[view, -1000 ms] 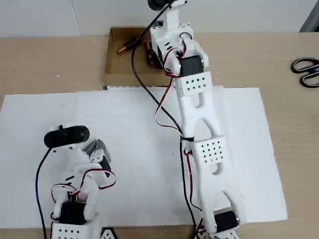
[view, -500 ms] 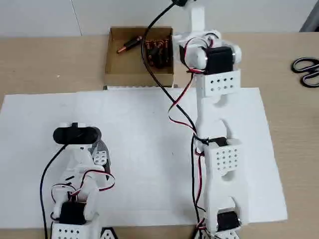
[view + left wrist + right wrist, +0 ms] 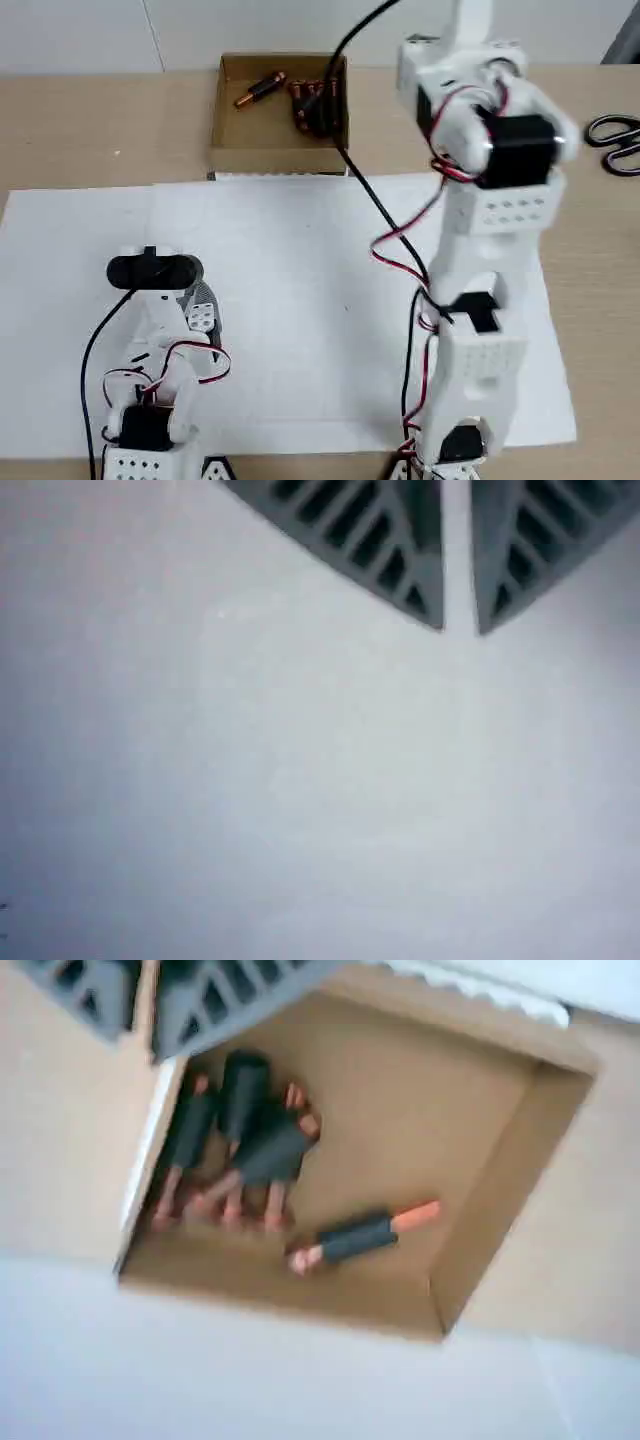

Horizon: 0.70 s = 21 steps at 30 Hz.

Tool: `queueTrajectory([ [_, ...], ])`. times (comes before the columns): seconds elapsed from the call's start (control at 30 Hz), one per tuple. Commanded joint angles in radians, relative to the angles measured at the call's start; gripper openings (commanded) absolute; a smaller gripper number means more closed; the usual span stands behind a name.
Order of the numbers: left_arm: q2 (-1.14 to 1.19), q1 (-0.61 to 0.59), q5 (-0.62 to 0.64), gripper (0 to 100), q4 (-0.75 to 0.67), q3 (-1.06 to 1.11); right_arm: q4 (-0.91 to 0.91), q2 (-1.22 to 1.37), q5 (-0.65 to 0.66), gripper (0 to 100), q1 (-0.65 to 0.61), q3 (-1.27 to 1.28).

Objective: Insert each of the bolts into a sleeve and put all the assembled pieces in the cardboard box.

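The cardboard box (image 3: 262, 135) stands at the back of the table. Inside it lie several assembled pieces, each a dark sleeve on a copper bolt: one lies alone (image 3: 260, 88) and a cluster (image 3: 315, 105) lies against a side wall. From above, the right wrist view takes in the box (image 3: 500, 1150), the lone piece (image 3: 362, 1235) and the cluster (image 3: 240, 1140). My right gripper (image 3: 147, 1015) is shut and empty, above the table beside the box. My left gripper (image 3: 458, 590) is shut and empty, low over the white paper at the front left (image 3: 203, 312).
A large white paper sheet (image 3: 300, 300) covers the middle of the table in front of the box. Black scissors (image 3: 615, 140) lie at the right edge. The raised right arm (image 3: 490, 180) stands over the paper's right side.
The right arm swung rightwards off the box and rose, uncovering the cluster of pieces. The left arm shifted slightly a second ago and has since kept still.
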Motion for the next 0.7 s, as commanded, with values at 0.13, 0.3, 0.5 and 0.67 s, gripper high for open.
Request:
queueTrajectory([
  [0.13, -0.014, -0.005, -0.003, 1, -0.002, -0.01, -0.001, -0.452, -0.009, 0.2, 0.062, 0.511],
  [0.3, -0.014, -0.005, -0.003, 1, -0.002, -0.01, -0.005, -0.754, -0.015, 0.2, 0.087, 0.988],
  [0.5, -0.014, -0.005, -0.003, 1, -0.002, -0.01, -0.119, -1.084, -0.037, 0.2, 0.139, 1.583],
  [0.67, -0.014, -0.005, -0.003, 1, -0.002, -0.01, -0.297, -1.382, -0.037, 0.2, 0.162, 2.097],
])
